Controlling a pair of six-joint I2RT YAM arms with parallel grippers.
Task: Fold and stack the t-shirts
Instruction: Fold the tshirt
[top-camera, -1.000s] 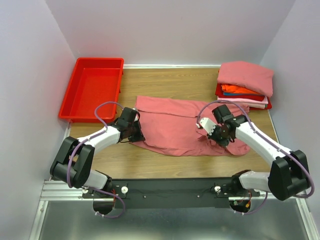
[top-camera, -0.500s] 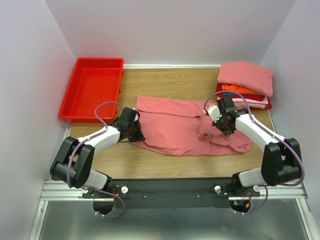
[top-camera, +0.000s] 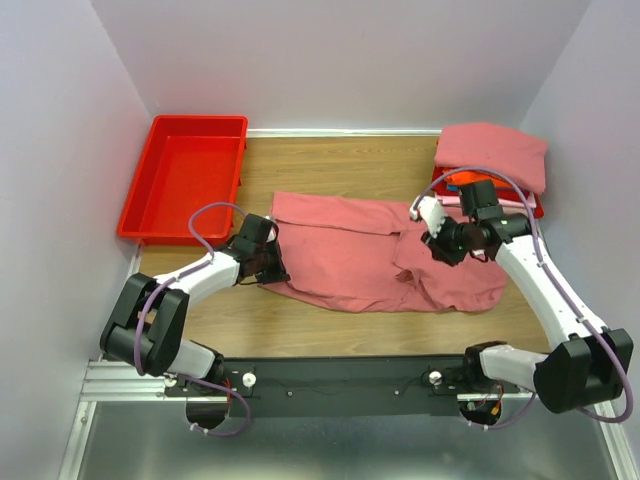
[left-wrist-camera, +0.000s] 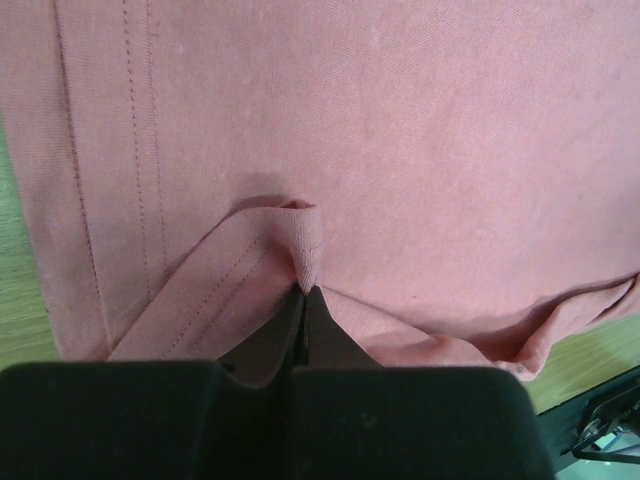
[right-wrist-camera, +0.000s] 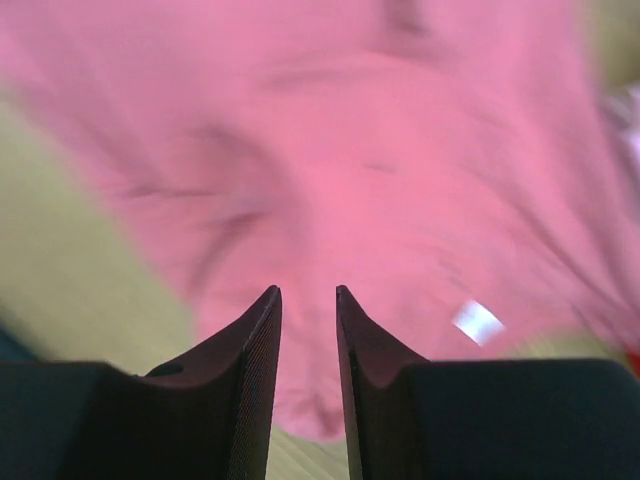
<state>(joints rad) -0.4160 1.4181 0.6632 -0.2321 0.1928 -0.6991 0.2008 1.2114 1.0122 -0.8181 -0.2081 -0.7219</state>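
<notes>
On your left gripper (left-wrist-camera: 303, 292), the jaws pinch a raised fold at the left edge of the large salmon-pink cloth t-shirt (top-camera: 345, 262). On your right gripper (right-wrist-camera: 307, 292), they stand parted and empty above its right part. The shirt lies spread on the wood-grain table (top-camera: 330, 160).

Salmon t-shirt (right-wrist-camera: 380, 170) blurred in right wrist view, lower stacked t-shirts (top-camera: 449, 178) mostly hidden under pink t-shirt (top-camera: 492, 150)

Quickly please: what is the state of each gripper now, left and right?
Left gripper: closed, pinching a fold of the salmon-pink t-shirt.
Right gripper: open, holding nothing, above the same t-shirt.
</notes>
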